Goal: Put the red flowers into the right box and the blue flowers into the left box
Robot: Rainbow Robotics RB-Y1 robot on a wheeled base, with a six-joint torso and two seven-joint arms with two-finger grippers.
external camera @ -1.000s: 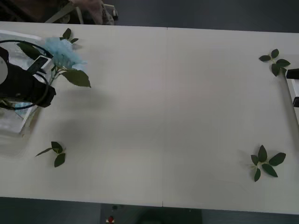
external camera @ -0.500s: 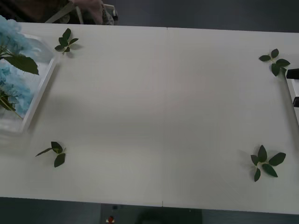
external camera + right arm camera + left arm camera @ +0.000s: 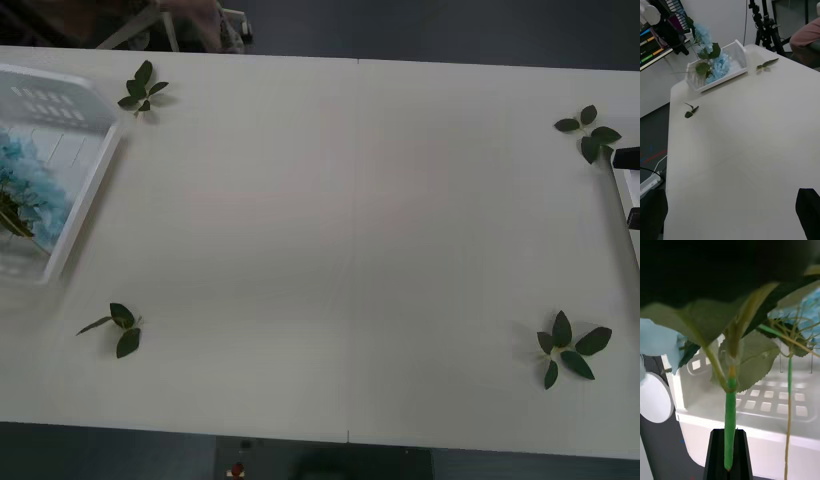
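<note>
The left box [image 3: 87,200] stands at the table's far left with blue flowers [image 3: 25,175] lying inside. My left gripper [image 3: 729,452] is shut on the green stem [image 3: 730,416] of another blue flower. In the right wrist view that pale bloom [image 3: 703,34] hangs above the left box [image 3: 720,84], over the blue flowers [image 3: 720,63] inside it. My right gripper [image 3: 730,221] is open over bare table, well away from the bin. A thin edge of the right box [image 3: 625,210] shows at the far right. The red flowers are out of view.
Loose green leaf sprigs lie at the back left [image 3: 142,88], front left [image 3: 118,328], back right [image 3: 590,130] and front right [image 3: 568,350]. Tripods [image 3: 762,22] and a monitor [image 3: 651,41] stand beyond the table's far end.
My left arm carried the blue flower leftward over the bin and out of the front view; the raised bloom and its leaf no longer show there.
</note>
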